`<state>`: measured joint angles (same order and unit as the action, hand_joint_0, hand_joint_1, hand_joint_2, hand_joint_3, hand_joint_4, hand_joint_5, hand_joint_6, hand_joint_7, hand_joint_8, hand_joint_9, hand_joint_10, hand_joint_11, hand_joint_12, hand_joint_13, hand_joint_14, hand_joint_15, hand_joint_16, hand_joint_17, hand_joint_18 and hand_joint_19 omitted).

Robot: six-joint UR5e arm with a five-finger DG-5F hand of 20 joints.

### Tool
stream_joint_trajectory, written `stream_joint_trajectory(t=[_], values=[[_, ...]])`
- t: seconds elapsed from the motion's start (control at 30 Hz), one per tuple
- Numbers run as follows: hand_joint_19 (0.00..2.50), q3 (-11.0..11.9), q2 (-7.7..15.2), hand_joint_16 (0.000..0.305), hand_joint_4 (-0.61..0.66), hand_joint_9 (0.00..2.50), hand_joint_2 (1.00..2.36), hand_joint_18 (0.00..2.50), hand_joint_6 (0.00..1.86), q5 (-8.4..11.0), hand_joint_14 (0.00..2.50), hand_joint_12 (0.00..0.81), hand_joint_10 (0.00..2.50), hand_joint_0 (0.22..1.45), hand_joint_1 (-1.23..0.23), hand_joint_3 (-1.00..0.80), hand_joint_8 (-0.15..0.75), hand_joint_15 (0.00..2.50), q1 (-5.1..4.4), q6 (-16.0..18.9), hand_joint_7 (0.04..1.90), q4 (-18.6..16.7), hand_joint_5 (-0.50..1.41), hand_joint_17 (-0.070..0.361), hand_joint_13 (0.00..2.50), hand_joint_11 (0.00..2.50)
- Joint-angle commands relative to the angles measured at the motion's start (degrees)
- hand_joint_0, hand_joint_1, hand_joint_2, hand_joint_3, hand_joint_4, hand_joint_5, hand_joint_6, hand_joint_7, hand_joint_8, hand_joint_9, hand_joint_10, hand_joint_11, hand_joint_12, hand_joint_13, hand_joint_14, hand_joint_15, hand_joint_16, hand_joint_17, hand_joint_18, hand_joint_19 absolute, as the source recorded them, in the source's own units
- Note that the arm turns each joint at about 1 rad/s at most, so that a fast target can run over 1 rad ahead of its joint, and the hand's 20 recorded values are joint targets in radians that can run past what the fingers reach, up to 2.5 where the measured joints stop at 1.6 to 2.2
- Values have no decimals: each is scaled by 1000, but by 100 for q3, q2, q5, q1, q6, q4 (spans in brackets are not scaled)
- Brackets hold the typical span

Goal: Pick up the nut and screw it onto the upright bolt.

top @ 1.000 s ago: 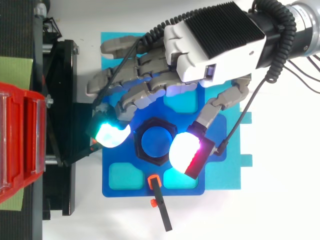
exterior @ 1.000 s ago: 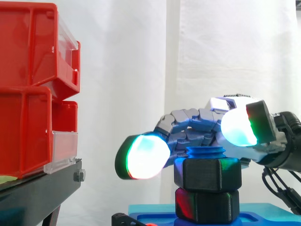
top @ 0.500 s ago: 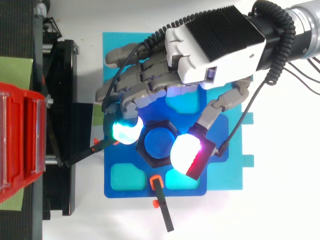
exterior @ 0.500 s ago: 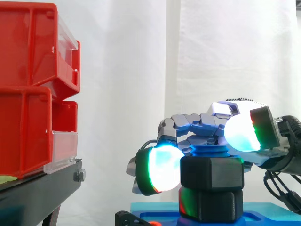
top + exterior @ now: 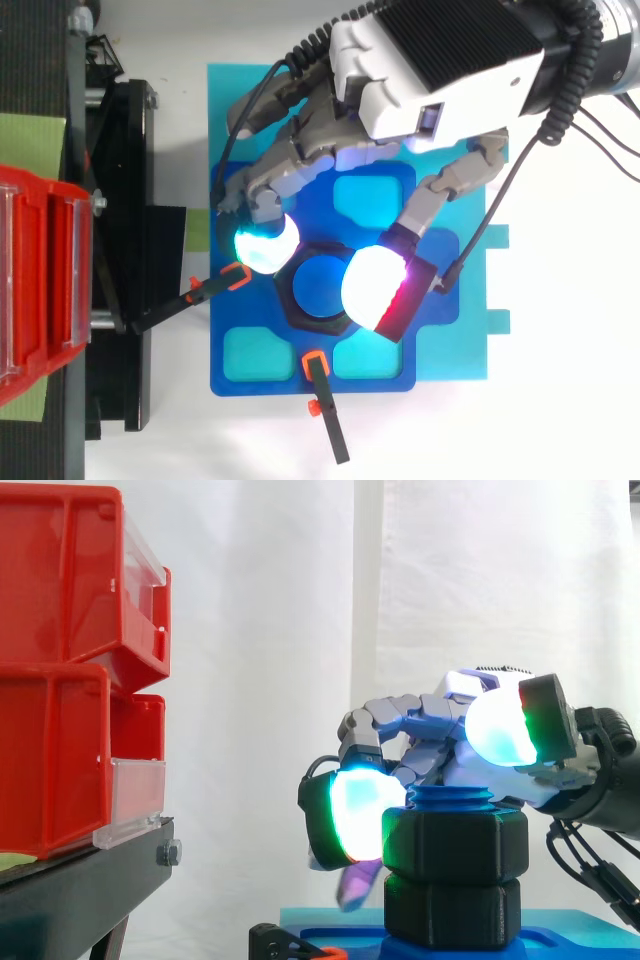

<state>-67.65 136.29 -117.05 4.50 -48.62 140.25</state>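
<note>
The black hex nut (image 5: pixel 455 842) sits on the upright blue bolt (image 5: pixel 320 287), above a second black hex piece (image 5: pixel 452 912); the bolt's top (image 5: pixel 448 796) pokes out above the nut. The bolt stands in the middle of a blue base plate (image 5: pixel 250 380). My hand (image 5: pixel 440 50) reaches in over the plate from the upper right. Its fingers are curled down, with a cyan-glowing pad (image 5: pixel 262 246) against the nut's left side and the thumb's white and red pad (image 5: pixel 372 290) above its right side. The nut is not pinched between them.
Red bins (image 5: pixel 70 680) are stacked on the black stand (image 5: pixel 80 890) at the left. Two black clamps with orange tips (image 5: pixel 318 400) (image 5: pixel 205 293) hold the blue plate at its front and left edges. A lighter blue sheet (image 5: pixel 460 350) lies under the plate.
The fingers have curled in from a spread pose; the cyan pad moved right and toward the back until it met the nut's left side. The thumb pad stays above the right side.
</note>
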Motion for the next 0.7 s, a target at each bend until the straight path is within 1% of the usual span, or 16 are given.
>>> stream_joint_trajectory(t=[0.0, 0.07, 0.1, 0.2, 0.27, 0.3, 0.33, 0.37, 0.43, 0.47, 0.53, 0.67], values=[[0, 86, 3, 13, 104, 1228, 1000, 664, 744, -63, 0, 220, 1, 505, -336, -500, 250, 35, 51, -7, 1134, -15, -11, 29, 1047, 0], [0, 130, 3, 13, 91, 1298, 1000, 707, 750, -90, 1, 216, 0, 507, -336, -500, 238, 52, 77, -7, 1121, -15, -4, 29, 1093, 13], [0, 130, 3, 12, 84, 1367, 1000, 745, 759, -90, 2, 215, 2, 508, -335, -500, 230, 62, 77, -7, 1102, -15, -2, 27, 1124, 41], [0, 156, 3, 10, 58, 1442, 1000, 810, 775, -116, 5, 204, 0, 509, -334, -500, 213, 94, 86, -7, 1086, -15, 6, 24, 1210, 58], [0, 165, -6, 10, 59, 1534, 1000, 842, 785, -134, 4, 200, 5, 510, -335, -500, 205, 113, 104, -16, 1067, -15, 9, 22, 1261, 102], [0, 165, -6, 10, 54, 1599, 1000, 900, 789, -134, 6, 201, 4, 511, -337, -500, 207, 120, 104, -16, 1058, -15, 11, 22, 1300, 156], [0, 165, 3, 9, 58, 1650, 1000, 908, 789, -134, 5, 197, 6, 511, -339, -500, 196, 128, 112, -16, 1060, -15, 13, 21, 1328, 195], [0, 165, 3, 9, 58, 1718, 1000, 911, 789, -142, 6, 188, 8, 511, -340, -500, 203, 140, 121, -7, 1051, -24, 14, 20, 1370, 251], [27, 165, -6, 7, 60, 1936, 1000, 972, 785, -160, 5, 178, 17, 511, -339, -500, 202, 144, 130, -7, 1058, -15, 19, 16, 1465, 501], [26, 165, -6, 7, 61, 1949, 1000, 971, 785, -178, 6, 182, 18, 511, -339, -500, 201, 146, 139, -7, 1053, -24, 19, 16, 1487, 532], [51, 165, -6, 7, 63, 2089, 1000, 1014, 782, -178, 6, 183, 20, 510, -338, -500, 229, 146, 148, -7, 1057, -24, 22, 16, 1572, 698], [62, 174, -6, 7, 63, 2201, 1000, 1040, 776, -178, 6, 180, 22, 509, -341, -500, 244, 163, 165, 1, 1069, -76, 26, 17, 1651, 868]])
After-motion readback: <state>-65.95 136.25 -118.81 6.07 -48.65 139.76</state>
